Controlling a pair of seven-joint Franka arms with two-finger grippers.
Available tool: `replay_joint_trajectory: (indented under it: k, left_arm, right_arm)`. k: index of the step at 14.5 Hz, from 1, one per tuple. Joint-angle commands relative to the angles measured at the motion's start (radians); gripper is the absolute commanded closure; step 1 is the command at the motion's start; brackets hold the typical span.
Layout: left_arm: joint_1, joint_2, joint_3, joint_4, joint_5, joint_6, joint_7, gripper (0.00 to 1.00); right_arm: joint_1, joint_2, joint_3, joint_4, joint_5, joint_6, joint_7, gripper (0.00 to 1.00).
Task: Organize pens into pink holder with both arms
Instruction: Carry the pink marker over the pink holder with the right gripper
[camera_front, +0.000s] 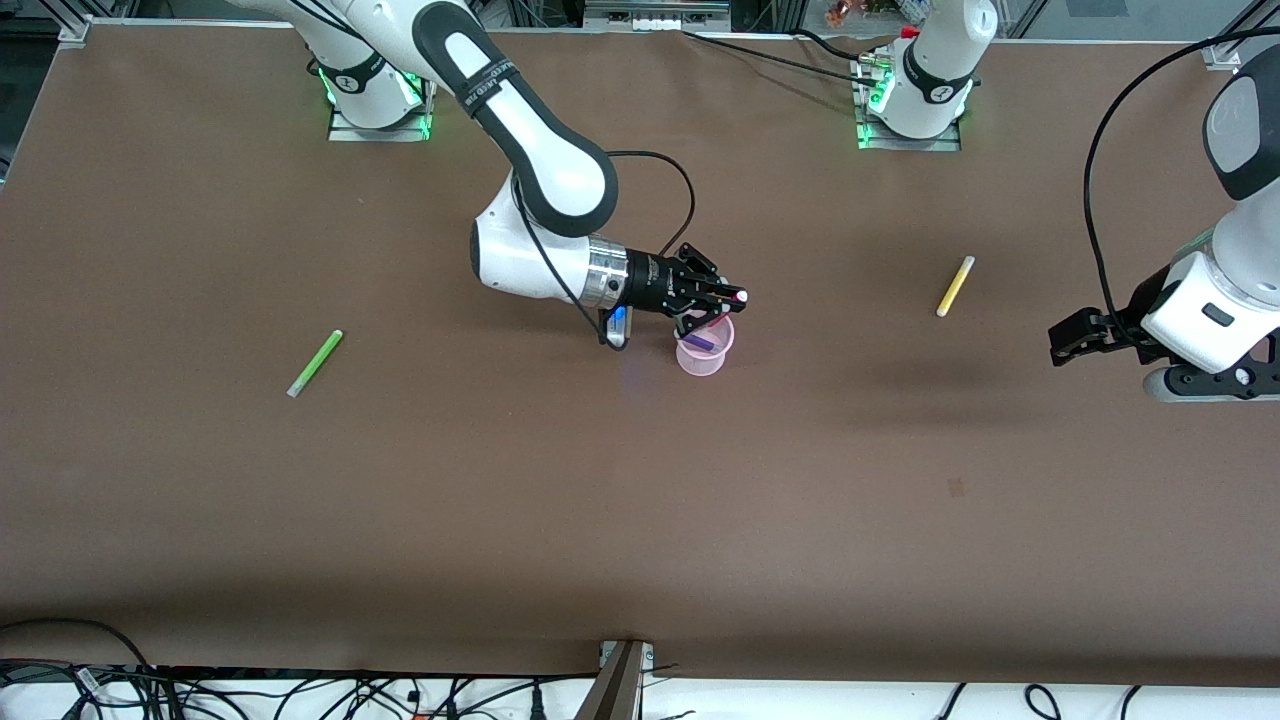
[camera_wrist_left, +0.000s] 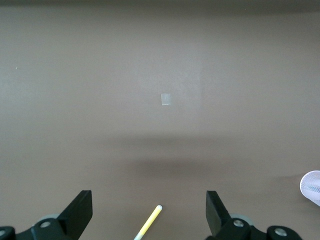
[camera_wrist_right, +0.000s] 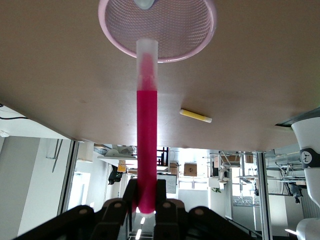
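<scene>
We note the right arm (camera_front: 530, 150) reaching out from its base, elbow bent, forearm running low and nearly level toward the middle of the table (camera_front: 640, 520). Its wrist lies sideways. The right end effector (camera_front: 722, 302) is over the pink holder (camera_front: 706, 350), fingers clamped on the magenta pink pen (camera_wrist_right: 146, 150), whose pale cap points at the holder's mouth.

We see the left arm (camera_front: 1235, 250) waiting, raised over its own end of the table, well apart from the holder. The left end effector (camera_front: 1075, 338) points down at the table, fingers (camera_wrist_left: 80, 210) spread wide with nothing between them.
</scene>
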Motion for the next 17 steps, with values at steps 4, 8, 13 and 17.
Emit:
replay_joint_trajectory:
  k: [4,8,13,17]
  left_arm:
    - [-0.005,-0.019,0.006,-0.030,-0.005,0.018,0.026,0.00]
    - [-0.007,-0.010,0.004,-0.027,-0.003,0.024,0.026,0.00]
    - [-0.007,0.003,0.006,-0.025,0.001,0.038,0.026,0.00]
    - [-0.017,0.006,0.004,-0.011,0.003,0.036,0.024,0.00]
  right_arm:
    - [0.028,0.076,-0.005,0.069,0.014,0.044,-0.014,1.00]
    - [0.028,0.096,-0.005,0.067,0.015,0.045,-0.058,1.00]
    - [0.026,0.113,-0.006,0.067,0.020,0.045,-0.096,1.00]
    - [0.026,0.113,-0.006,0.067,0.020,0.045,-0.110,0.64]
